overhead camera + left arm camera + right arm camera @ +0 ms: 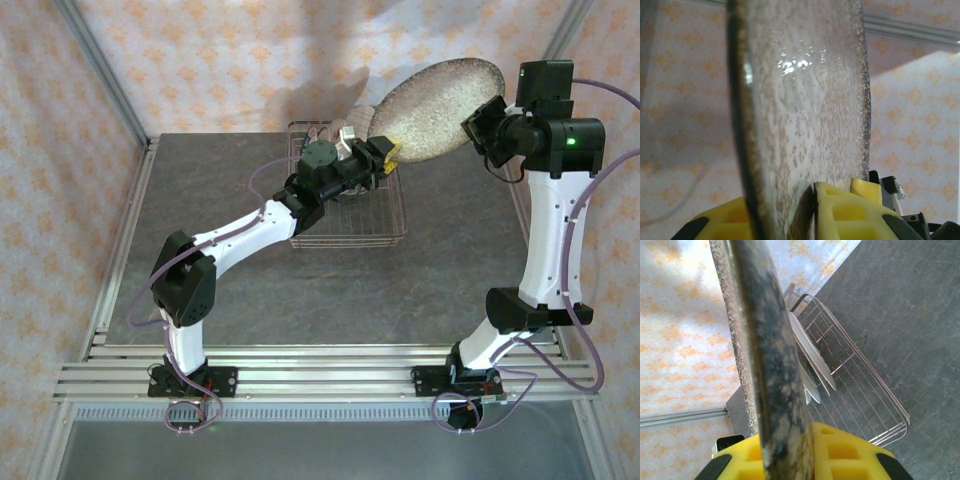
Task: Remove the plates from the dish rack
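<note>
No text, label, brand name, number or sign can be read in any of the views.

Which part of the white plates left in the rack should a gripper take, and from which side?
Probably the upper rim, pinched from above: the white plates stand on edge, leaning close together in the dish rack, so their faces are crowded and wire walls block the sides.
</note>
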Action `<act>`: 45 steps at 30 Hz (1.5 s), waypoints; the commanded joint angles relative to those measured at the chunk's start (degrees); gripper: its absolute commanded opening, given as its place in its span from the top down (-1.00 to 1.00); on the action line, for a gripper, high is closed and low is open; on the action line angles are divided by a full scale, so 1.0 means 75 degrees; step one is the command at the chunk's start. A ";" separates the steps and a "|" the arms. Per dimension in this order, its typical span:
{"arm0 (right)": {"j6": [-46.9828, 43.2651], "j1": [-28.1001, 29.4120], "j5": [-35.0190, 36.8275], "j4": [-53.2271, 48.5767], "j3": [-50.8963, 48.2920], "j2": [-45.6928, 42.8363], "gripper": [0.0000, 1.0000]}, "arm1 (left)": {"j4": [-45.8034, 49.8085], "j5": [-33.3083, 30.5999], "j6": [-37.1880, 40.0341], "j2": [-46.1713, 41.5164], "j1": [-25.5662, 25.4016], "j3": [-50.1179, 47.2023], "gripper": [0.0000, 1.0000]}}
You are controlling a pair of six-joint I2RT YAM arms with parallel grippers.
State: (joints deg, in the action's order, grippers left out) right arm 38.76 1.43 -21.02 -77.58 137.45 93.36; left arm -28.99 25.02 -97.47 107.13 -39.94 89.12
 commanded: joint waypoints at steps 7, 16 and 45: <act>0.0282 -0.0050 -0.0761 0.1884 0.0026 -0.0574 1.00 | -0.0616 0.0019 0.0421 -0.0403 0.0195 -0.0017 1.00; -0.0140 -0.0044 -0.1497 0.1572 0.0247 -0.0415 -0.05 | -0.1812 0.0037 0.0595 -0.1083 0.0791 -0.0240 1.00; -0.5493 0.4368 0.0050 0.6374 -0.4360 -0.2516 -0.60 | 0.0488 0.0498 0.1842 -0.4724 0.5730 -0.3217 1.00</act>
State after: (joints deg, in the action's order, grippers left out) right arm 7.44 30.81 -22.48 -40.18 107.83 75.59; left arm -15.68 27.31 -87.96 76.51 0.56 64.58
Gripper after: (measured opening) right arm 0.795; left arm 0.134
